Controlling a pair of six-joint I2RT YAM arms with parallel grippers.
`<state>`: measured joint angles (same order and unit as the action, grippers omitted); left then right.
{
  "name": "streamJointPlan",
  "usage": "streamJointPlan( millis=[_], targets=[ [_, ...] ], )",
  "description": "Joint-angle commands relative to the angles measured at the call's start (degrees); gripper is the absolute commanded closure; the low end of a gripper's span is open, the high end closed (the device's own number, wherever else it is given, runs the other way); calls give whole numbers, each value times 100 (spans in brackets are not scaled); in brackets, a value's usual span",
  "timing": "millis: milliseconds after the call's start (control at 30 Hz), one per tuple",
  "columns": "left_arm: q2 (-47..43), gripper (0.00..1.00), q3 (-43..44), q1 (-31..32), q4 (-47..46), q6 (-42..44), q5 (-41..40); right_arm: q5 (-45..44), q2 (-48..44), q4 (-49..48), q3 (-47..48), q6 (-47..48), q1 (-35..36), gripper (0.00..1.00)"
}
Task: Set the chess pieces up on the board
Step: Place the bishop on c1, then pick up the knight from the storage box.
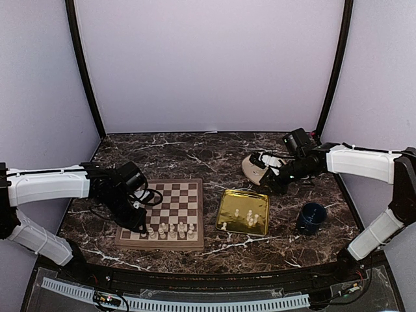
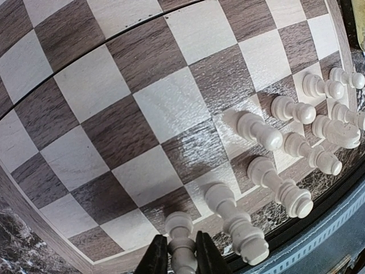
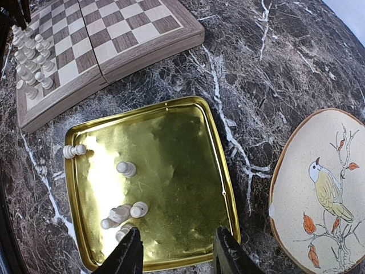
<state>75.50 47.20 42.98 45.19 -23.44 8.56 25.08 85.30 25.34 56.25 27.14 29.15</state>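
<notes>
Left claw is nearly closed, its fingers set against both sides of a white piece that stands upright near the near left edge of the board. Other pieces stand in the two near rows beside it. Right claw hangs partly open and empty over the gold tray, which holds several loose pieces, some standing, some lying. The tray sits on the bench, just right of the board.
</notes>
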Motion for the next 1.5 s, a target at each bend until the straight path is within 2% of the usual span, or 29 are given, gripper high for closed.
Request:
streamJointPlan(
  millis=[0,267,433,633,800,1000,1133,1267,1400,1467],
  targets=[
    [55,79,-55,26,-35,-26,55,39,57,-12,123,49,-15,57],
    [50,72,-53,43,-19,-40,25,60,58,1,130,62,-14,57],
    [-116,67,193,44,243,-28,-262,88,2,48,179,40,-14,57],
    [-341,64,1081,36,551,230,-424,360,-350,497,382,353,-14,58],
    [-26,63,2374,-22,511,1099,-783,276,-565,795,442,525,9,56],
    [550,59,2878,-91,-874,2169,-1353,-49,-125,1451,625,791,374,57],
    [917,58,2891,-97,-1970,2847,-1184,-445,121,1489,625,782,826,58],
    [1198,57,2849,-179,-2521,3135,-1361,-953,362,1363,632,733,1193,58],
    [1084,56,2247,-250,-2989,3171,-1192,-1188,751,1337,773,641,1288,60],
    [903,56,1868,-308,-3246,3199,-1159,-1283,965,1365,888,586,1295,64]
  ],
)
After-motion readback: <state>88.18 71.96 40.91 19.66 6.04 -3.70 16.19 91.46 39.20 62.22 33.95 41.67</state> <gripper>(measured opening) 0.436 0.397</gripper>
